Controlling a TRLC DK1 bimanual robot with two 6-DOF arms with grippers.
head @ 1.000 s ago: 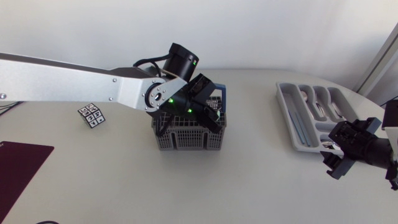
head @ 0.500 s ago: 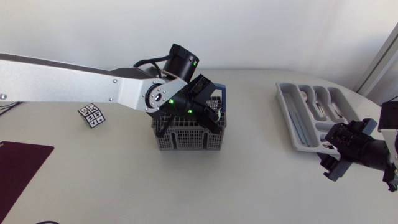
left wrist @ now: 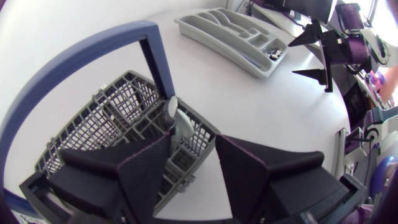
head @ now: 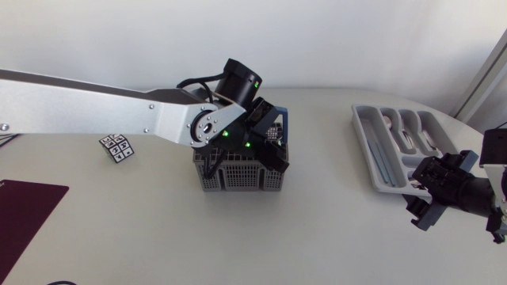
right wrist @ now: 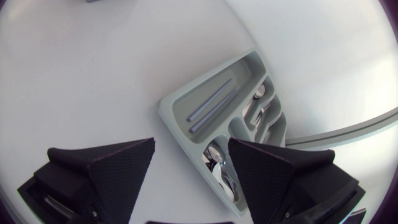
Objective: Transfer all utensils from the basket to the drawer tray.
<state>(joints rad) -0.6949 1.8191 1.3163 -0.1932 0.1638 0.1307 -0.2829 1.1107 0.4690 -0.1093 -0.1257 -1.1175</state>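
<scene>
Left wrist view shows a utensil (left wrist: 179,119) upright in the basket (left wrist: 122,98).

Bright even light, soft shadows, fisheye-warped wrist views

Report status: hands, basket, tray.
Left hand open over basket, one utensil standing just ahead of it, ungripped. Right hand open, empty, by tray near end. Cutlery in tray; nothing in the way.
</scene>
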